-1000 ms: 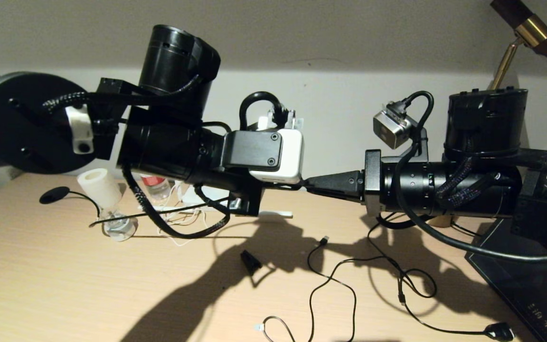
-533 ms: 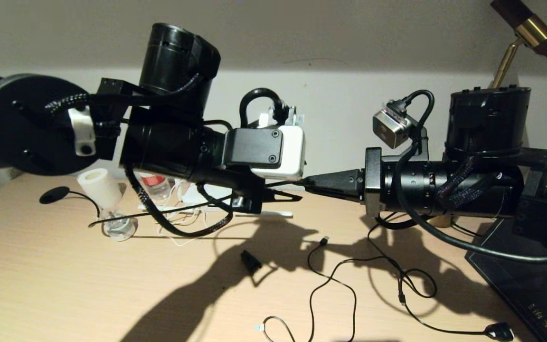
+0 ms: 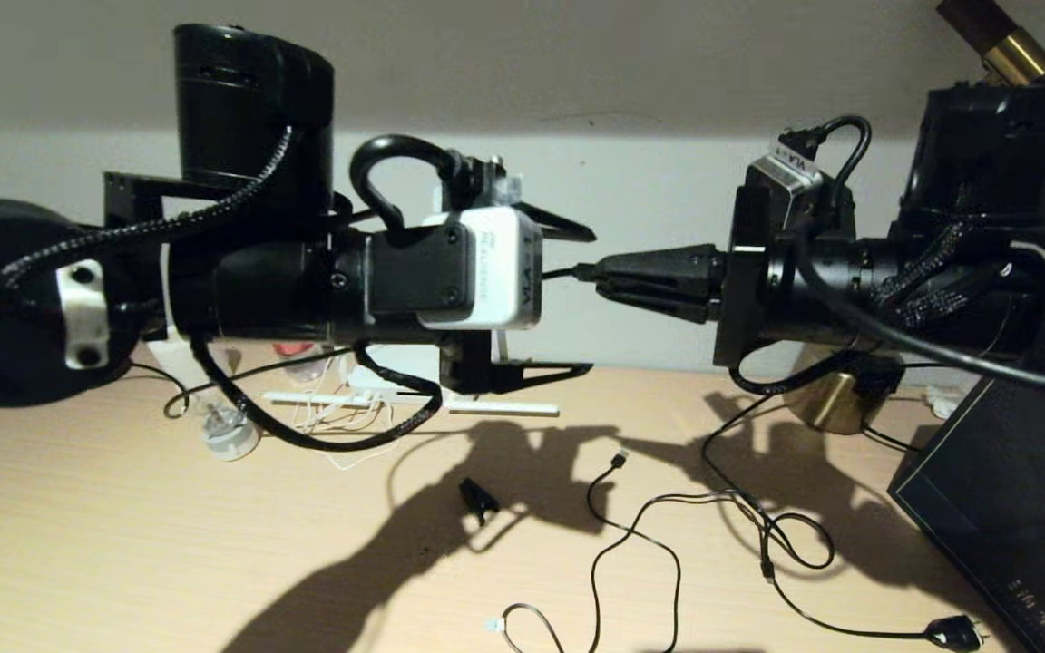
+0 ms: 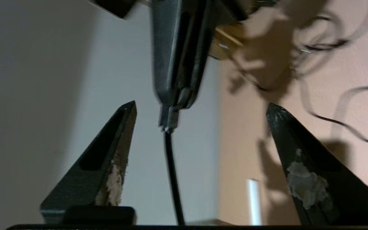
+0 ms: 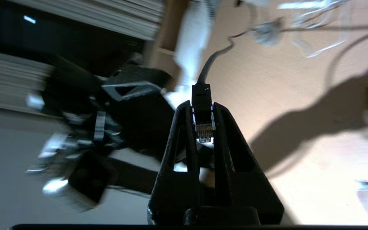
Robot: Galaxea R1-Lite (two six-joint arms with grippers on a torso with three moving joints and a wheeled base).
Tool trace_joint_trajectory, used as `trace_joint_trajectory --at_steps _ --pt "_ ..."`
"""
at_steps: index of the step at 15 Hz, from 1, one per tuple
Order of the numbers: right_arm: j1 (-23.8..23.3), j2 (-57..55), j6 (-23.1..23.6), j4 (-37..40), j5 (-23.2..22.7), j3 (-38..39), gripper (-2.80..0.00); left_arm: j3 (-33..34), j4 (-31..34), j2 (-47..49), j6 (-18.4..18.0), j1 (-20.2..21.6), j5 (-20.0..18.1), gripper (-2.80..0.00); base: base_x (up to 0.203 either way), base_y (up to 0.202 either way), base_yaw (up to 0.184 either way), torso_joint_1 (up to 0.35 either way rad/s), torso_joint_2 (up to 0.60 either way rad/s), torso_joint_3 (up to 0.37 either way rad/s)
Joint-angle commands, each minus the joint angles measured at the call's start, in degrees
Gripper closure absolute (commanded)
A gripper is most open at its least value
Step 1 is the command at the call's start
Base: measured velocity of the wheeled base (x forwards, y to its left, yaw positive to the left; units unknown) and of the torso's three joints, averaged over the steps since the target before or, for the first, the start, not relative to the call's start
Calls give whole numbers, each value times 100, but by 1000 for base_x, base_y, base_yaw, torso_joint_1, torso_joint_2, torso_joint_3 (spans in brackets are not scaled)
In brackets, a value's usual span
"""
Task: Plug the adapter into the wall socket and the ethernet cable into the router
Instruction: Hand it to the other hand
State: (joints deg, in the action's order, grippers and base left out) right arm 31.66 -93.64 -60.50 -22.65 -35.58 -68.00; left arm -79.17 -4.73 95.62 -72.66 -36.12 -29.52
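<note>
Between the right end effector (image 5: 203, 124) tips sits the ethernet cable (image 5: 202, 95) plug, pinched tight, clear connector pointing back toward the wrist, cord running straight out ahead along the finger axis. Directly in front of those tips, w/ cord passing thru its gap, is the left end effector (image 4: 200, 127): spread wide, gripping nothing, tip-to-tip w/ the right and nearest for a handover. Both hang well above the table (image 3: 123, 544). Router itself only partly visible behind the left arm; adapter on the table at front right, socket not seen.
</note>
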Motion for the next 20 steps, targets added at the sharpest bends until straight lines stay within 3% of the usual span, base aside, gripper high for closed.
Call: trace_joint_trajectory --at_steps 1,5,8,10,13,20 --pt "-37 28 -830 122 -368 -380 0 140 -830 -143 -40 192 -497 -280 0 0 0 0 0 0" --pt "-170 -49 -1665 891 -869 -1062 0 268 -1885 -5 -70 353 -1098 -280 0 0 0 0 0 0" --pt "-503 -132 -1850 1721 -1296 -1589 0 814 -2496 74 -72 360 -1388 -280 0 0 0 0 0 0" --pt "-755 -106 -2024 1820 -1401 -1607 0 868 -2651 88 -73 360 -1425 -280 0 0 0 0 0 0" --pt "-959 -145 -2199 1982 -2102 -1595 0 858 -2882 192 -74 360 -1630 -280 0 0 0 0 0 0" --pt "-858 -477 -2284 1747 -2146 -1643 0 788 -3488 404 128 246 -1663 -280 0 0 0 0 0 0"
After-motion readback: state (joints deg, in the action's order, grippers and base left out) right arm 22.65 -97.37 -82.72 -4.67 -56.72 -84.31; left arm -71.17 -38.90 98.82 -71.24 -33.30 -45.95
